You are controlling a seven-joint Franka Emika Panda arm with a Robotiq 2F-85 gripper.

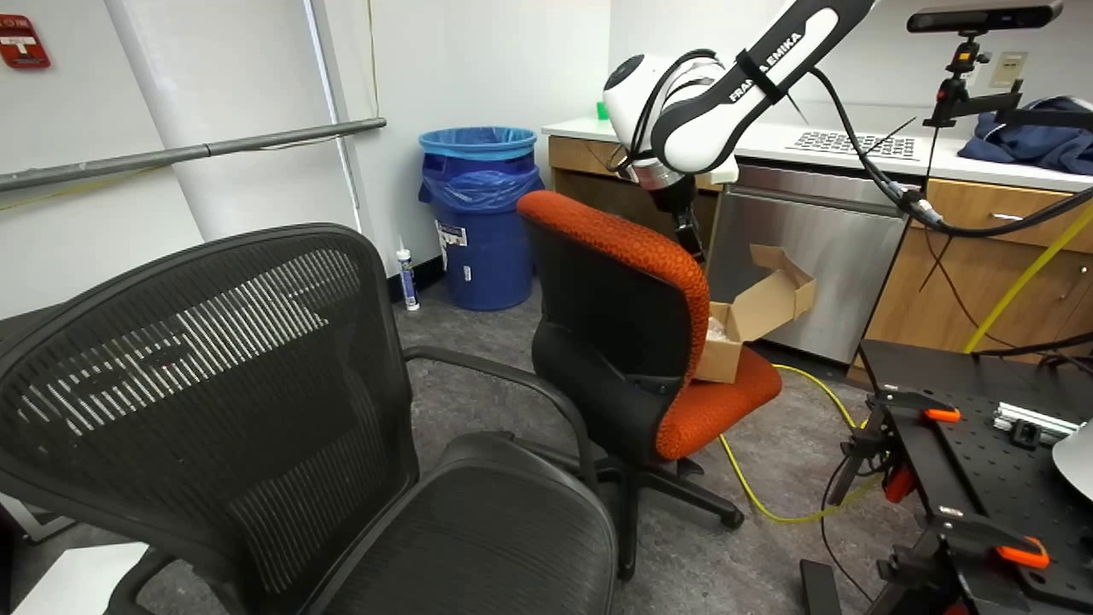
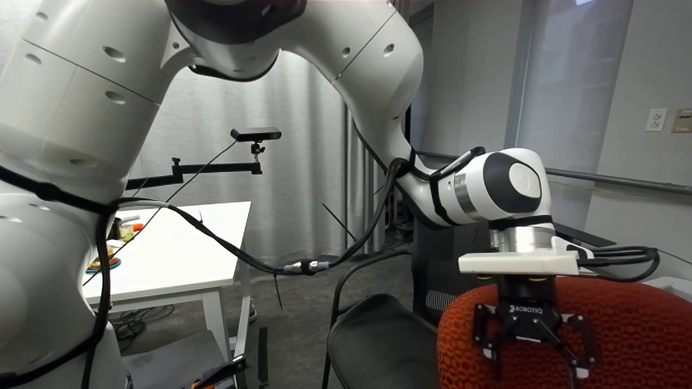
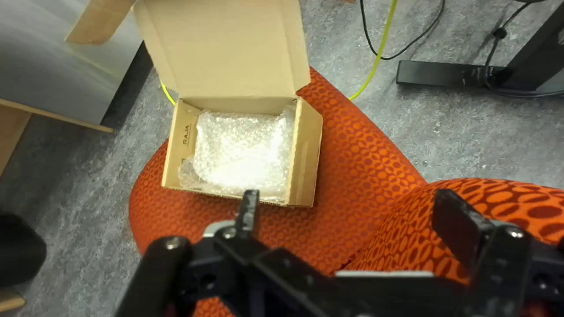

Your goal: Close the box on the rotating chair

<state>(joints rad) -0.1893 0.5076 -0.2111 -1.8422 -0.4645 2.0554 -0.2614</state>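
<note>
My gripper (image 3: 352, 215) spread wide, box (image 3: 240, 104) below and ahead
I see it on the rotating chair (image 3: 352, 185), lid (image 3: 229, 48) raised beyond, open air to its near rim (image 3: 202, 193), backrest edge (image 3: 493, 187) just past one finger (image 3: 456, 224)

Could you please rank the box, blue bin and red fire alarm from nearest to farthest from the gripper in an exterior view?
1. Box, on the orange chair, lower than the gripper
2. Blue bin, on the floor, image left
3. Red fire alarm, on the wall, far image left
</note>
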